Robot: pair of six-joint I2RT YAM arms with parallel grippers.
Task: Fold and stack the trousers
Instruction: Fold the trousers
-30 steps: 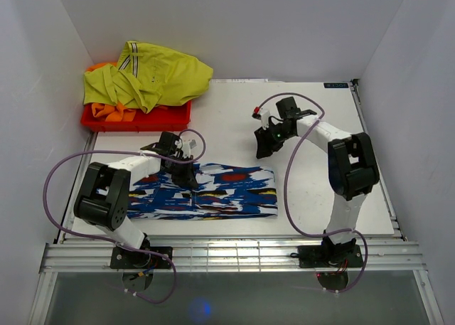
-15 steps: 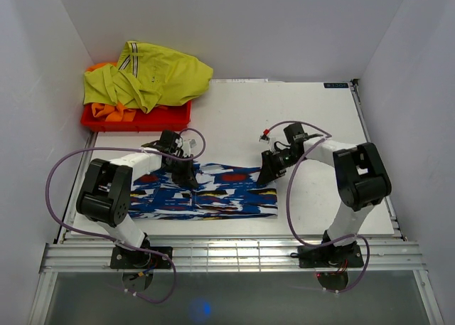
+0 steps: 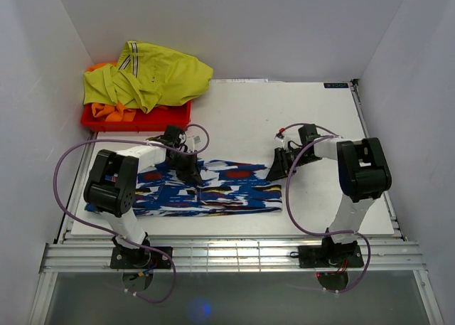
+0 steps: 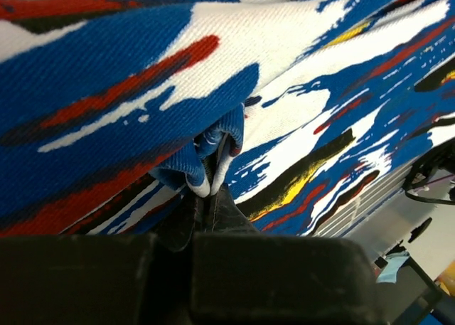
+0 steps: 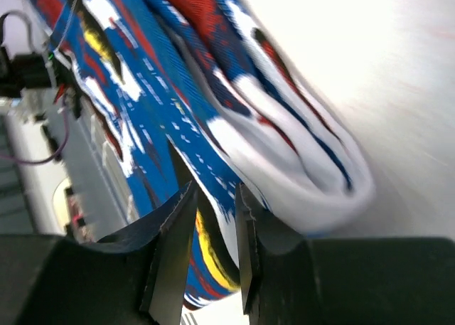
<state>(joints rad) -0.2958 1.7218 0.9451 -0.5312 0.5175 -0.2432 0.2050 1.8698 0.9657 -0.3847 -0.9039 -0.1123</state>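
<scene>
The trousers [image 3: 227,190], royal blue with white, red, black and yellow blotches, lie as a long band across the near half of the table. My left gripper [image 3: 190,173] is near their middle. In the left wrist view it [image 4: 210,191] is shut on a small pinched fold of the trousers [image 4: 284,48]. My right gripper [image 3: 279,170] is at their right end. In the right wrist view its jaws [image 5: 211,197] stand narrowly apart with a layer of the trousers [image 5: 163,76] beyond them. A thick white folded edge lies just beside the right finger.
A red bin [image 3: 170,118] at the back left holds a yellow-green garment with dark stripes [image 3: 153,76] and an orange garment [image 3: 105,112]. White walls close the left, back and right. A metal rail [image 3: 234,254] runs along the near edge.
My right gripper came down from the middle of the table to the trousers' right end. The band shifted slightly right and its left end slid nearer. My left gripper stayed shut.
</scene>
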